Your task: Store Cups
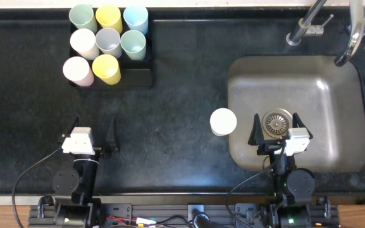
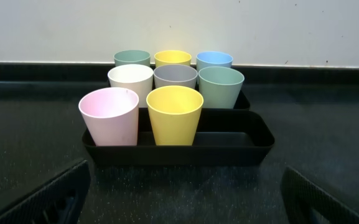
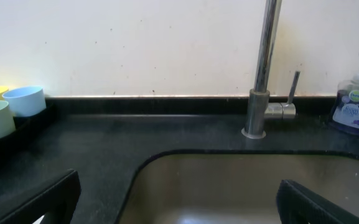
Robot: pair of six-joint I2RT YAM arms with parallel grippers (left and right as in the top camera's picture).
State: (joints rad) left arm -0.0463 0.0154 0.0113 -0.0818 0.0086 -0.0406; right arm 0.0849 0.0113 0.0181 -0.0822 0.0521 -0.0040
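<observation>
A black tray [image 1: 139, 76] at the counter's back left holds several upright cups: pink [image 1: 78, 71], yellow [image 1: 106, 69], white [image 1: 83, 42], grey [image 1: 109, 40], green [image 1: 133, 44] and more behind. Its front right slot [image 2: 229, 135] is bare. One white cup [image 1: 223, 121] stands alone on the counter beside the sink's left rim. My left gripper [image 1: 94, 125] is open, well in front of the tray [image 2: 179, 153], holding nothing. My right gripper [image 1: 276, 120] is open over the sink's front, right of the white cup.
The steel sink [image 1: 321, 95] takes up the right side, with a faucet [image 3: 263, 81] and a soap bottle [image 3: 356, 106] behind it. Dark counter [image 1: 182, 82] lies between tray and sink. A wall runs along the back.
</observation>
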